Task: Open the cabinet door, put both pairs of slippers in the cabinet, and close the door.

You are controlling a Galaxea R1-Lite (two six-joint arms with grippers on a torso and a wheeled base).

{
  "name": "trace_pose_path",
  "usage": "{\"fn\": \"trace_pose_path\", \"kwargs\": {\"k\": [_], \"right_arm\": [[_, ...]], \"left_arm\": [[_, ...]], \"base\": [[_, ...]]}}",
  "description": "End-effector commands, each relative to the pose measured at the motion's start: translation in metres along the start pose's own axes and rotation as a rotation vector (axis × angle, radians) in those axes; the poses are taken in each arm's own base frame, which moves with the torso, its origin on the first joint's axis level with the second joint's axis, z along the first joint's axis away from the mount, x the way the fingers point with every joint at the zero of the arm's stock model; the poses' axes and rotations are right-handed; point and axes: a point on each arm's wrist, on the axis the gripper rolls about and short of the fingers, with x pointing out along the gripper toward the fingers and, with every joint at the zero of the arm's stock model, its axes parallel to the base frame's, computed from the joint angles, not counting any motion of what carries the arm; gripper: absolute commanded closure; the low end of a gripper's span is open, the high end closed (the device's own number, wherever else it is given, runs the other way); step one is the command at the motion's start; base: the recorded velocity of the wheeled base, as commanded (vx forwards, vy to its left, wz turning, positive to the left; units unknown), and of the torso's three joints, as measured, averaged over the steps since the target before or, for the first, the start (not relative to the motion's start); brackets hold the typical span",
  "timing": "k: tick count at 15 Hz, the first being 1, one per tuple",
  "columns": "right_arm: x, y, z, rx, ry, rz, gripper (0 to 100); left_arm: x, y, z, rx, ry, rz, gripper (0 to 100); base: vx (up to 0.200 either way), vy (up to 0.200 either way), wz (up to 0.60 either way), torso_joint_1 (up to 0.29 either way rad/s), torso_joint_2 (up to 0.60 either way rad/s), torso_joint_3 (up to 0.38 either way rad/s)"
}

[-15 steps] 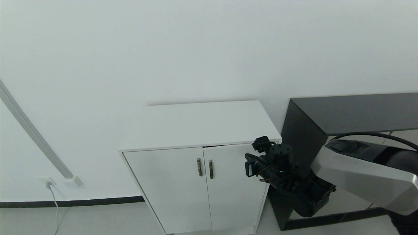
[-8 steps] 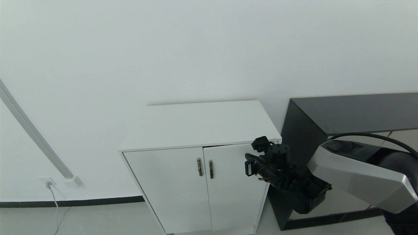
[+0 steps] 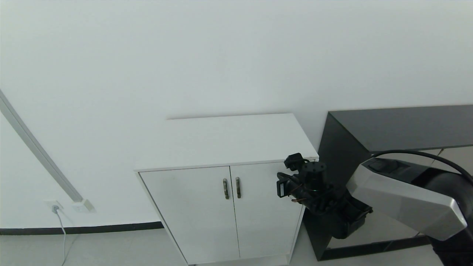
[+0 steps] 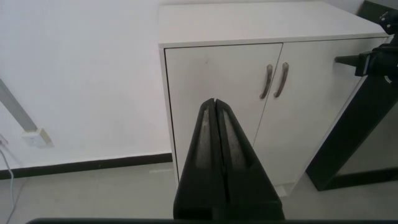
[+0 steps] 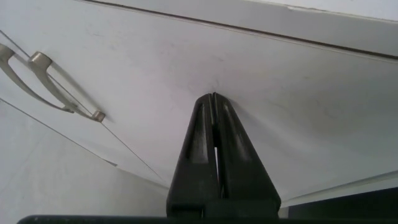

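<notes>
- Contact is seen between the right gripper (image 5: 214, 96) and the right door (image 5: 261, 56) of the cabinet (image 3: 229, 140). Its fingers are pressed together with nothing held, and their tips are set against the flat panel.
- The door's handle (image 5: 62, 90) lies well off to one side of those tips, so nothing is hooked and the panel is only being pushed.
- The door appears flush with the left door (image 3: 192, 210), though a fully seated edge cannot be confirmed from these angles.
- A slip could be caused by a push that is not square to the panel. The narrow tips would then skate across the smooth surface and could scuff it.
- A rebound is to be feared if the tips are drawn back quickly, and the door could be left ajar.
- Too hard a push could shove the whole cabinet backwards.
- The left gripper (image 4: 215, 102) is closed on nothing and held well back, pointed at the cabinet front. If it were advanced carelessly, the handles ahead of it could be struck.
- The dark cabinet (image 3: 388, 125) stands just beside the right arm and could be clipped on withdrawal.
</notes>
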Motion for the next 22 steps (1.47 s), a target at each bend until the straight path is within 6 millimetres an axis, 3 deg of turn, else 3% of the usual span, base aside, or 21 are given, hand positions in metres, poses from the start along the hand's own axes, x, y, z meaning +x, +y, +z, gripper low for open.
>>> {"fn": "trace_pose_path", "kwargs": {"k": [1,5,7,9,12,13,14,15,16,18,20,22], "right_arm": [[0.001,0.0,-0.001,0.0,0.003,-0.001,100],[-0.02,0.006,0.007,-0.002,0.002,0.018,100],[-0.062,0.019,0.034,-0.005,-0.039,0.06,100],[-0.104,0.015,0.057,-0.001,-0.069,0.063,100],[-0.172,-0.03,0.084,0.023,-0.119,-0.062,100],[-0.185,-0.039,0.088,0.028,-0.132,-0.096,100],[-0.222,-0.061,0.092,0.041,-0.16,-0.23,100],[-0.248,-0.077,0.095,0.051,-0.178,-0.314,100],[-0.265,-0.085,0.094,0.057,-0.173,-0.368,100],[-0.32,-0.101,0.079,0.08,-0.128,-0.534,100],[-0.362,-0.088,0.063,0.082,-0.128,-0.49,100],[-0.391,-0.073,0.044,0.037,-0.08,-0.433,100]], "left_arm": [[0.0,0.0,0.0,0.0,0.001,0.0,100],[0.0,0.0,0.0,0.0,0.001,0.0,100],[0.0,0.0,0.0,0.0,0.001,0.0,100],[0.0,0.0,0.0,0.0,0.001,0.0,100],[0.0,0.0,0.0,-0.002,0.001,0.0,100],[0.0,0.0,0.0,-0.002,0.001,0.0,100],[0.0,0.0,0.0,-0.002,0.001,0.002,100],[0.0,0.0,0.0,0.0,0.001,0.003,100],[0.0,0.0,0.0,0.002,0.001,0.002,100],[0.0,0.0,0.0,0.002,0.001,0.003,100],[0.0,0.0,0.0,0.0,0.001,0.003,100],[0.0,0.0,0.0,-0.002,0.001,0.003,100]], "base": [[0.0,0.0,0.0,0.0,0.0,0.0],[0.0,0.0,0.0,0.0,0.0,0.0],[0.0,0.0,0.0,0.0,0.0,0.0],[0.0,0.0,0.0,0.0,0.0,0.0],[0.0,0.0,0.0,0.0,0.0,0.0],[0.0,0.0,0.0,0.0,0.0,0.0],[0.0,0.0,0.0,0.0,0.0,0.0],[0.0,0.0,0.0,0.0,0.0,0.0],[0.0,0.0,0.0,0.0,0.0,0.0],[0.0,0.0,0.0,0.0,0.0,0.0],[0.0,0.0,0.0,0.0,0.0,0.0],[0.0,0.0,0.0,0.0,0.0,0.0]]}}
